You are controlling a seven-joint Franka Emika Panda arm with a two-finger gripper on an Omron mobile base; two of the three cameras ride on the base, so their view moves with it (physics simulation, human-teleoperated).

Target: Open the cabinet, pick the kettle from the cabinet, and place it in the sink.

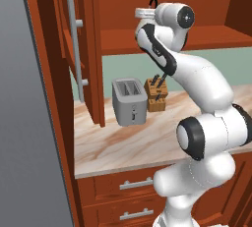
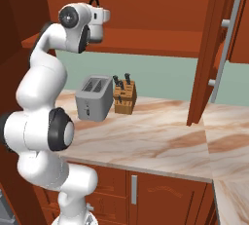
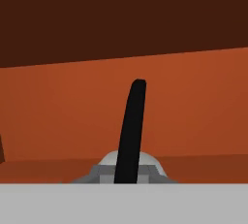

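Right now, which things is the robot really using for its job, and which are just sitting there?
For the job:
- reddish-brown wooden wall cabinet, door open
- small silver-grey kettle with black arched handle, inside the cabinet
- the gripper, shut, reaching into the cabinet

Just sitting there:
- boxy grey toaster
- wooden knife block
- marbled countertop

A kettle sits on the shelf inside the open cabinet, above the countertop. On the countertop below, a toaster stands just beside a knife block.
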